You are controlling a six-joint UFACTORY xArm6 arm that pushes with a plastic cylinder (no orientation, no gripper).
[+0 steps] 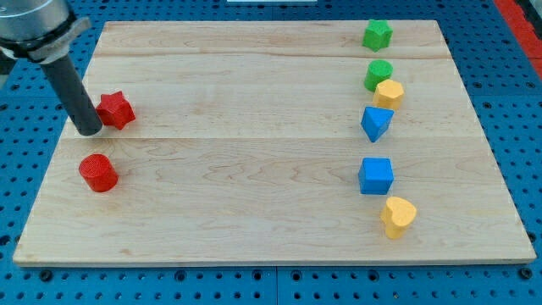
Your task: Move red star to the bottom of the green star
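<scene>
The red star [116, 110] lies near the view's left edge of the wooden board [254, 186]. The green star [378, 35] lies far off at the view's top right. My tip [89, 131] rests on the board just left of and slightly below the red star, touching or almost touching its left side. The dark rod rises from the tip toward the view's top left.
A red cylinder [98, 173] sits below the tip. Down the right side stand a green cylinder [378, 74], a yellow block [389, 93], a blue triangular block [376, 123], a blue cube [376, 176] and a yellow heart [397, 216].
</scene>
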